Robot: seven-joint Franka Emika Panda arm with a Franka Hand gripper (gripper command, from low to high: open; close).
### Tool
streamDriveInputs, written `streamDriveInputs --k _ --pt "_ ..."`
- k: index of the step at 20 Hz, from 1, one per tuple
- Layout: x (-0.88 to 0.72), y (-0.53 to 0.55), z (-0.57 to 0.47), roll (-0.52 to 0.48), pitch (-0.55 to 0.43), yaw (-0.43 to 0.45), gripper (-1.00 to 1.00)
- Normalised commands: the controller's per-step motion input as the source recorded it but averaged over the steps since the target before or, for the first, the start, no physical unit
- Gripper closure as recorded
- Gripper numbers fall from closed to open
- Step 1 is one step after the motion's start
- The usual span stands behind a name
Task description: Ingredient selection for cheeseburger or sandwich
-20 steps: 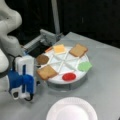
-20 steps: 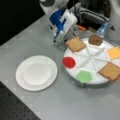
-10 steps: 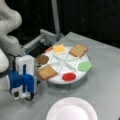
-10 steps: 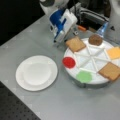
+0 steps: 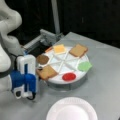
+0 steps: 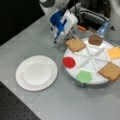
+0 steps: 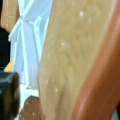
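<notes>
The ingredients lie in a white divided tray [image 5: 75, 81]: two tan bread squares [image 5: 47, 72] [image 5: 78, 50], a brown patty [image 5: 42, 59], yellow cheese [image 5: 59, 48], green lettuce [image 5: 84, 66] and a red disc [image 5: 69, 76]. My gripper [image 5: 28, 93], blue and white, hangs at the tray's rim right beside the nearer bread square [image 6: 75, 44], with its fingertips around the bread's edge. That bread [image 7: 75, 57] fills the wrist view at very close range, with the patty [image 7: 31, 108] below it. No cheeseburger or sandwich pile shows.
A white paper plate [image 5: 72, 110] [image 6: 36, 72] sits bare on the grey table, towards a front view's bottom from the tray. Metal bars and fixtures [image 6: 92, 16] stand behind the tray. The arm's white links [image 5: 7, 30] rise at the left.
</notes>
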Motion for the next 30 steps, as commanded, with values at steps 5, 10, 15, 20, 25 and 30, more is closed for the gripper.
streamDriveInputs --k 5,10,15,20,25,30 --pt "0.26 -0.27 -0.19 0.232 -0.088 0.071 1.0" --pt "0.25 -0.35 -0.18 0.209 -0.049 0.113 1.0" --pt "0.22 -0.44 -0.12 0.199 0.013 0.162 1.0" --pt "0.21 -0.48 -0.02 0.177 0.09 0.226 1.0" --pt "0.22 -0.52 0.04 0.156 0.142 0.322 1.0" --pt "0.31 -0.56 0.01 0.107 0.167 0.391 1.0"
